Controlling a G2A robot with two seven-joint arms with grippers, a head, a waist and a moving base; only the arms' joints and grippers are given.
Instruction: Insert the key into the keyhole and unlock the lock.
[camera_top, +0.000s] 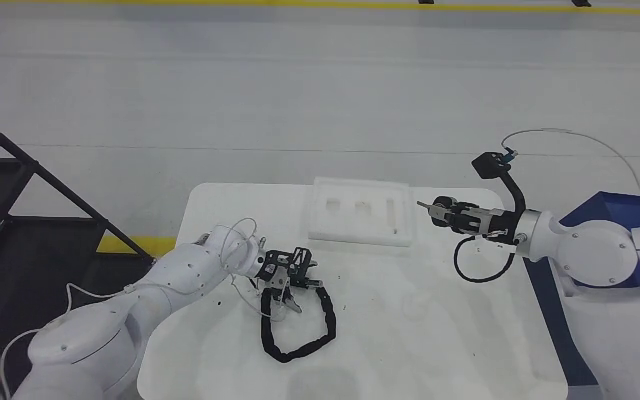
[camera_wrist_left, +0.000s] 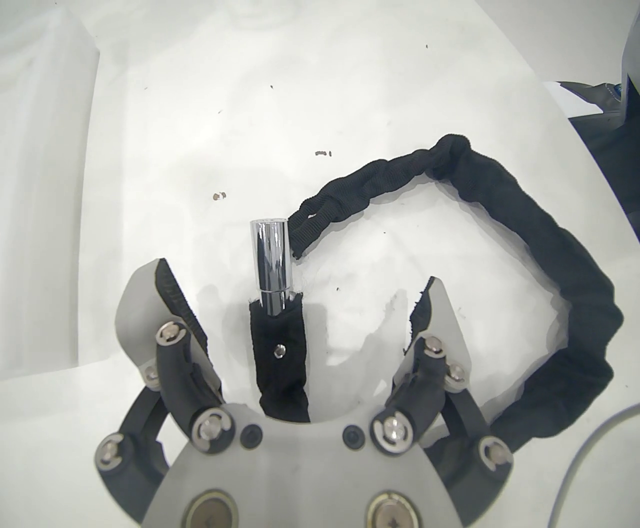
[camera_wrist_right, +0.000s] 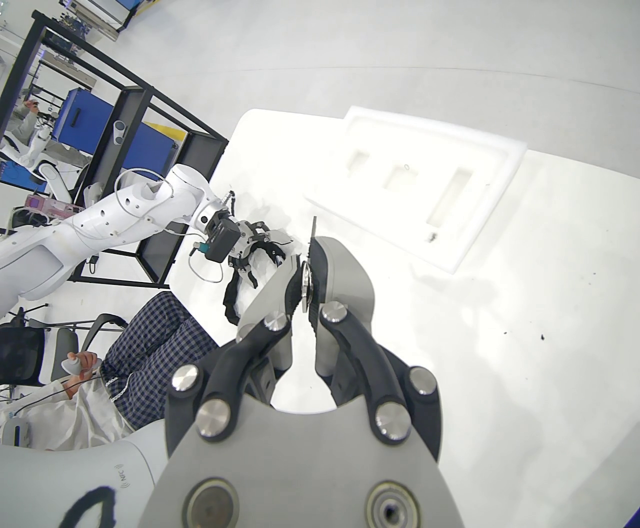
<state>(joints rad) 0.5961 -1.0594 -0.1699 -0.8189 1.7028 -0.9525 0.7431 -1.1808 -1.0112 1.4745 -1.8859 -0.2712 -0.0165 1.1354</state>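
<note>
Key (camera_wrist_right: 304, 285): pinched by its bow in the right gripper (camera_wrist_right: 307, 252), jaws closed tight on it, blade projecting past the tips. In the top view it is held over the table (camera_top: 450, 330) at about 2 o'clock, with the blade aimed toward 9 o'clock. Chain lock (camera_top: 295, 325): lies flat at about 7 o'clock on the table, well apart from the key. Its fabric-sleeved chain (camera_wrist_left: 550, 235) is looped, and the chrome lock cylinder (camera_wrist_left: 270, 252) sticks out of one sleeved end. Keyhole face not visible, so its orientation cannot be told. Left gripper (camera_wrist_left: 295, 295): jaws spread wide, one pad on either side of the sleeved end just behind the cylinder, neither touching it; it holds nothing. Judgement: insertion not begun. Risks: if the key arrives while the lock is unclamped, the push would likely slide the cylinder away, and the limp chain gives no resistance. A clamp on the soft sleeve rather than the metal could let the cylinder roll when the key is turned. The grip on the bow is narrow, so the key could pivot between the pads on an off-axis contact. Foam tray (camera_top: 325, 228), at 12 o'clock: its three recesses look empty, except for a small dark speck at one end of the long recess (camera_wrist_right: 449, 196); I cannot identify it.
</note>
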